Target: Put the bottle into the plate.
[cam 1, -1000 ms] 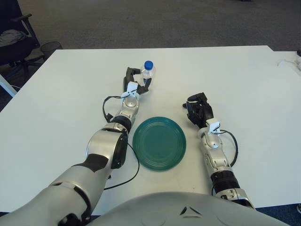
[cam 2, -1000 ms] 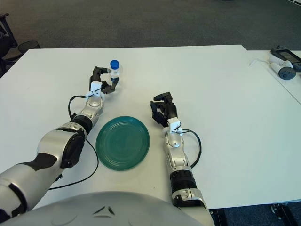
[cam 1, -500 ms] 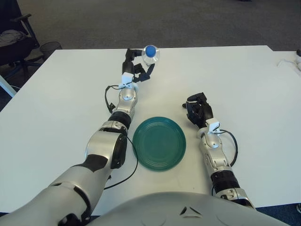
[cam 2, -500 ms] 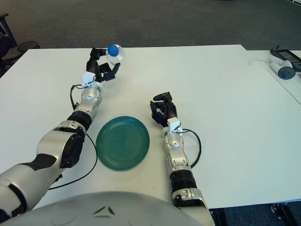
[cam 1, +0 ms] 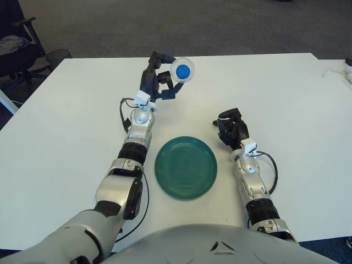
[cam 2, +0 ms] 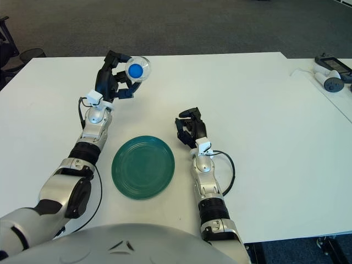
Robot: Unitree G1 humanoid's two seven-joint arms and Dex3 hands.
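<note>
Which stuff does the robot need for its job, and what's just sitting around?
Needed:
bottle, held up by the left hand
green plate

Just lying about:
right hand, resting on the table
grey gadgets at the far right edge

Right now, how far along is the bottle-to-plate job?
Done: the left hand has its fingers closed on the small clear plastic bottle with the blue cap and holds it above the white table, cap toward the camera.
In hand: carrying it; the bottle sits beyond the round green plate, not over it.
Left: bring it over the plate, set it down, let go. The right hand rests beside the plate.
</note>
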